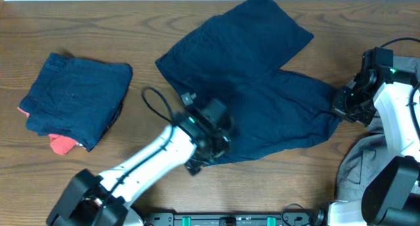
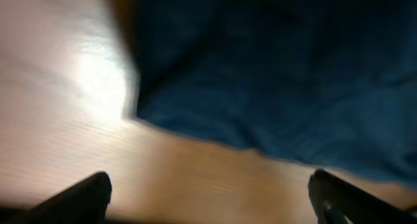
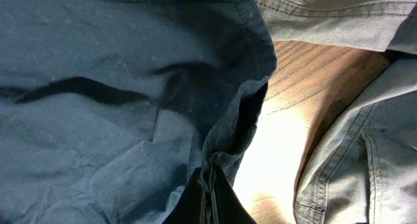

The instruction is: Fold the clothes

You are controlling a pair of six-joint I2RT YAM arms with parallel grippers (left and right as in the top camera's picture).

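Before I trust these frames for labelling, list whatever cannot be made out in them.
Left wrist view: motion blur wipes out seams on the navy shorts.
Overhead: the left gripper has its fingertips hidden beneath its own wrist.
Overhead: the grey garment is covered by the right arm and cut off by the frame edge.
Overhead: the coral-red piece lies mostly under the folded navy stack.

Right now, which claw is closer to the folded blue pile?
Left. The left gripper sits right of the folded pile, at the spread shorts' lower edge; the right gripper pinches their far-right edge.
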